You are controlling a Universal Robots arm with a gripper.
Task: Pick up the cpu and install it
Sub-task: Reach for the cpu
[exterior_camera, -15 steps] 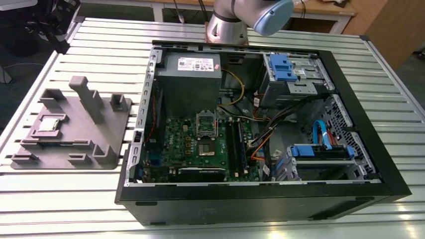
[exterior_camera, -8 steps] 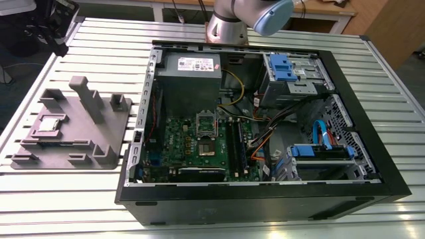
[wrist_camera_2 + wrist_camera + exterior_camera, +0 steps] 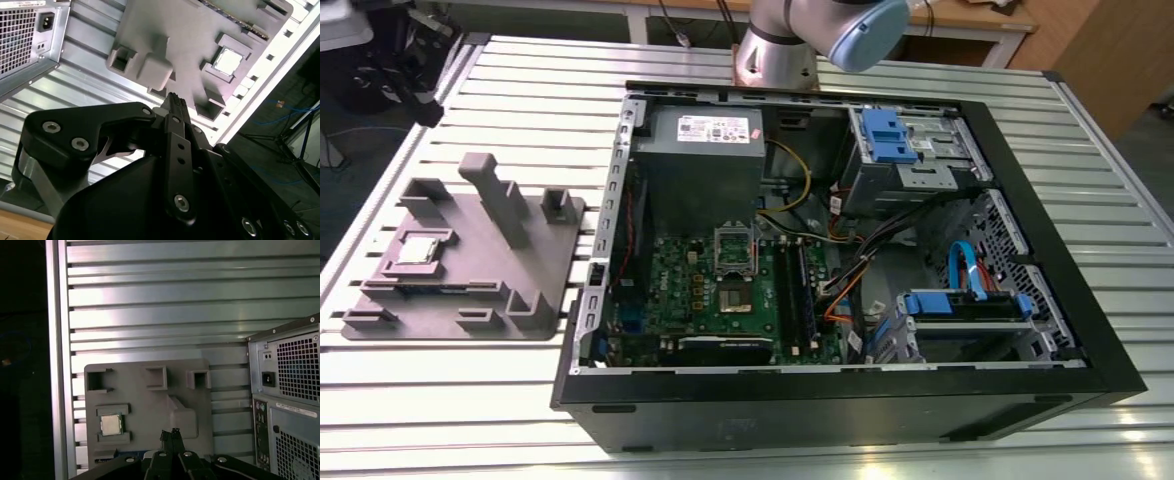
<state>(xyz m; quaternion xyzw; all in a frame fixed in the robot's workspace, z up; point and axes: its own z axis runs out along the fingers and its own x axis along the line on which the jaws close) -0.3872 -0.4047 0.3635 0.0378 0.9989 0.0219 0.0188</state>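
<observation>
First wrist view is showing the gripper (image 3: 170,434) hovering over the grey fixture (image 3: 150,407), fingertips seemingly pressed together on nothing, the cpu (image 3: 111,425) sitting apart in its recess.

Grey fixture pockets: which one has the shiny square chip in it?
The framed pocket toward the exterior view's left side of the grey fixture holds the cpu. Its silver top stands out, and no other pocket shows a silver square.

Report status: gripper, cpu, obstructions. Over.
Gripper shut, empty, apart from the grey fixture. Cpu seated in its fixture pocket, not yet picked. Nothing lying on the cpu.
</observation>
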